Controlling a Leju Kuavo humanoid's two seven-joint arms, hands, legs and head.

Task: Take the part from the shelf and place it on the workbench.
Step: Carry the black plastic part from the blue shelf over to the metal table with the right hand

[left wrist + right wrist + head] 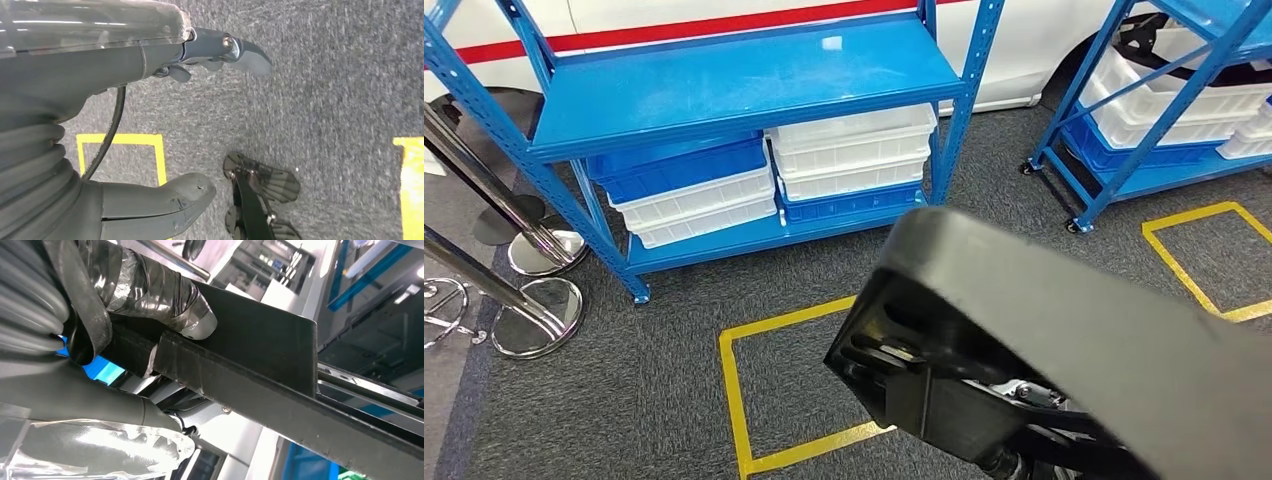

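Observation:
A large black part (1064, 330) with a rounded end sits close under my head camera, low and right of centre, and hides the floor behind it. My right hand (125, 340) grips this black part (260, 350): the tape-wrapped thumb (170, 300) presses on one flat face and the fingers wrap the other side. My left hand (75, 75) hangs over grey carpet with thumb and fingers apart and nothing between them.
A blue shelf (744, 80) stands ahead, with white crates (854, 150) and blue crates (679, 165) on its lower level. A second blue shelf (1164, 110) is at the right. Yellow floor squares (734, 390) mark the carpet. Chrome stanchion bases (539, 315) stand at the left.

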